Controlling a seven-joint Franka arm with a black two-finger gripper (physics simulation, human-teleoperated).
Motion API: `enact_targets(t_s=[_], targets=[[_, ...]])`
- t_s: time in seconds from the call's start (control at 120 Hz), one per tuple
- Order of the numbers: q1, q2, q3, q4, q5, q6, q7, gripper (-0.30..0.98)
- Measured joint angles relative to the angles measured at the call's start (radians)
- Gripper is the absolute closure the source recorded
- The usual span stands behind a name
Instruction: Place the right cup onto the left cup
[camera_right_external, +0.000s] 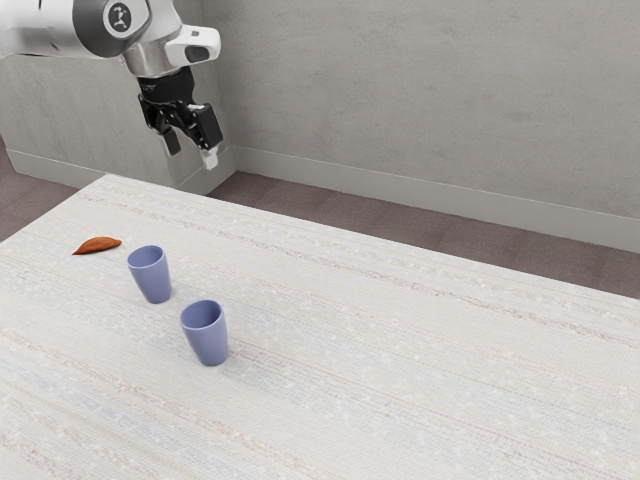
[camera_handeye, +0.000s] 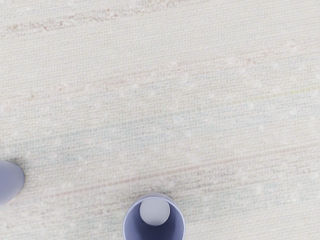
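Where the gripper (camera_right_external: 191, 150) hangs: raised well above the table (camera_right_external: 420, 370), toward the exterior view's left and far side.
Fingers: spread apart, with nothing between them.
Near cup (camera_right_external: 208, 342): blue, upright on the table, mouth up, farther to the exterior view's right than the other.
Far cup (camera_right_external: 154, 282): blue as well, upright, mouth up, near the first but apart from it, on its left and far side in the exterior view; neither is stacked.
Brown pointed item (camera_right_external: 98, 245): lying at the exterior view's left, left of the far cup and a little farther back.
Table surface: pale, woven, faintly striped.
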Motion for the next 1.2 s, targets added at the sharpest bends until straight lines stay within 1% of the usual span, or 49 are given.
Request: enact_targets(t_s=[0.217, 0.292, 0.475, 0.808, 1.0, 1.2], targets=[[0.004, -0.002, 0.0, -0.004, 0.004, 0.005, 0.008, 0.0], [0.004, -0.01, 0.0, -0.035, 0.002, 0.006, 0.009, 0.0], [0.01, -0.115, -0.007, -0.262, -0.016, 0.076, -0.002, 0.0], [0.0, -0.18, -0.041, -0.528, -0.046, 0.223, -0.056, 0.0], [0.003, -0.131, -0.042, -0.617, -0.055, 0.338, -0.08, 0.0], [0.003, -0.068, -0.04, -0.652, -0.074, 0.44, -0.098, 0.0]])
